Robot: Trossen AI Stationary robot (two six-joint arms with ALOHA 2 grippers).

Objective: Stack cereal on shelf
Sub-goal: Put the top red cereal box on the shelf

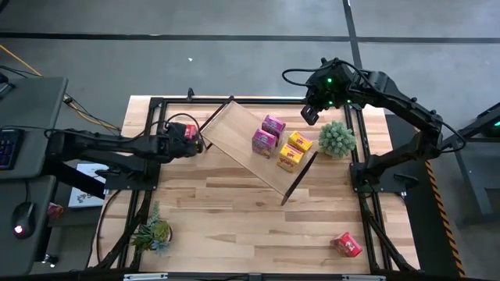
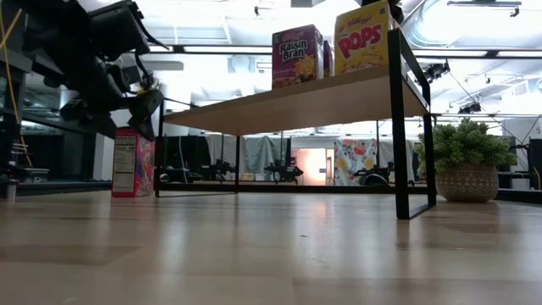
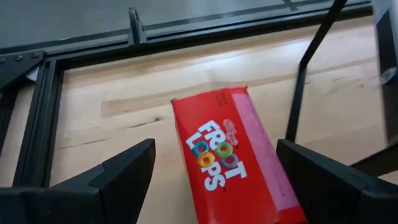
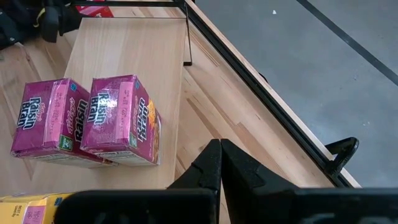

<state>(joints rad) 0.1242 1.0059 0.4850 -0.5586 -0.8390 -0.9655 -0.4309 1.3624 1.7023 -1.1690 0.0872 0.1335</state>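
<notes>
The shelf [image 1: 238, 133] stands slantwise at the table's far middle on its dark end frames [image 2: 398, 127]. Two magenta cereal boxes [image 4: 118, 118] and two yellow ones [image 1: 294, 151] stand on its board. A red cereal box [image 3: 230, 155] stands upright on the table by the shelf's left end [image 2: 133, 163]. My left gripper [image 3: 214, 149] is open, with one finger on either side of this red box and a gap at each side. My right gripper [image 4: 219, 163] is shut and empty, above the table's far edge beyond the shelf [image 1: 311, 114].
Another red box [image 1: 346, 244] lies near the table's near right corner. A potted plant [image 1: 337, 138] stands right of the shelf, and another [image 1: 152, 232] stands at the near left. Black frame rails [image 1: 359, 156] run along the table's edges.
</notes>
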